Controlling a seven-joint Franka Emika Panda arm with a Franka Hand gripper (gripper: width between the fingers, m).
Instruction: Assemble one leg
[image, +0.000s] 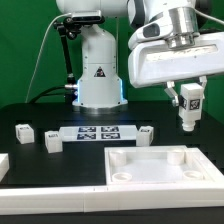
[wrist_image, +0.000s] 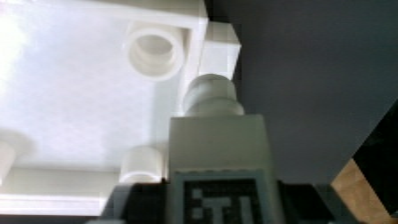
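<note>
My gripper (image: 188, 94) is shut on a leg (image: 188, 110), a small white block with a black-and-white tag and a round peg pointing down. It hangs above the far right corner of the large white square base (image: 160, 168). In the wrist view the leg (wrist_image: 217, 135) fills the space between my dark fingers (wrist_image: 134, 200). My gripper (wrist_image: 217, 205) holds it beside the base's edge (wrist_image: 71, 100), near a recessed corner pocket (wrist_image: 157, 50). The peg tip is clear of the base and apart from it.
Three more legs lie on the black table (image: 40, 112): two at the exterior view's left (image: 22, 130) (image: 51, 141), one by the base (image: 147, 133). The marker board (image: 95, 133) lies between them. A white wall piece (image: 50, 182) runs along the front left. The robot's base (image: 98, 70) stands behind.
</note>
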